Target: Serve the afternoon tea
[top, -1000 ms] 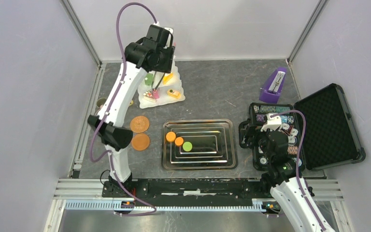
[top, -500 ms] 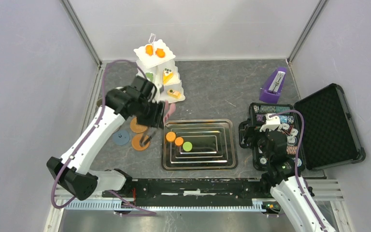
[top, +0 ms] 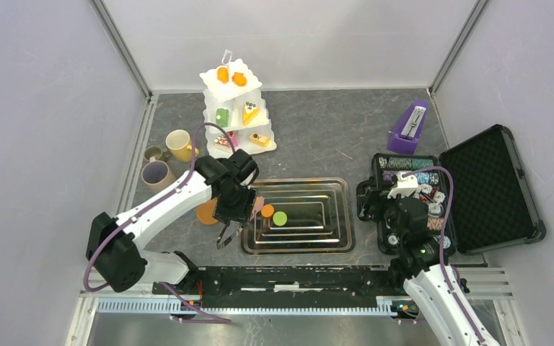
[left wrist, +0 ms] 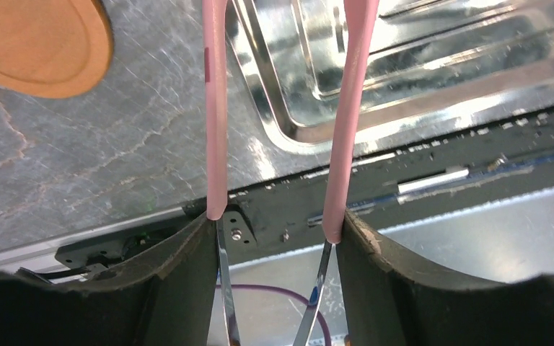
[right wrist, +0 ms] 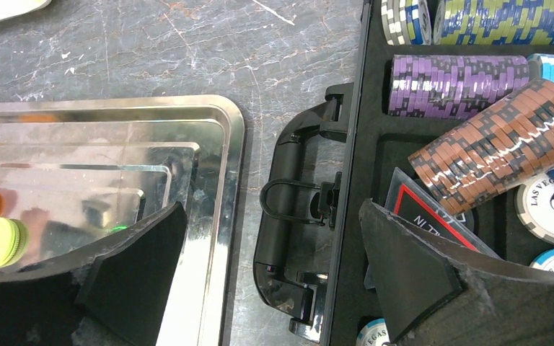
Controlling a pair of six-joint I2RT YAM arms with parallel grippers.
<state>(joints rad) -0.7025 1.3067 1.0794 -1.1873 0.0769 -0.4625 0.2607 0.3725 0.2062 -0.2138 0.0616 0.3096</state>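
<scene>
The white three-tier stand [top: 231,108] stands at the back left with small cakes on its tiers. Yellow [top: 179,144], beige-lilac [top: 156,173] and small green [top: 153,153] mugs sit to its left. An orange biscuit [top: 267,210] and a green biscuit [top: 280,218] lie in the steel tray [top: 332,241]. My left gripper [top: 236,210] [left wrist: 275,220] hovers at the tray's left edge, shut on pink-handled tongs [left wrist: 216,108] whose arms press outward against both fingers. My right gripper [top: 397,210] [right wrist: 270,209] is open and empty between the tray [right wrist: 209,180] and the chip case.
An orange wooden coaster [top: 205,214] [left wrist: 40,43] lies left of the tray. The open black case [top: 490,187] with poker chips [right wrist: 462,86] sits at the right. A purple metronome [top: 410,128] stands behind it. Frame rails border the near edge.
My left arm swung down from the stand to the tray's left edge, carrying the tongs. The mugs are now uncovered. The right arm has not moved.
</scene>
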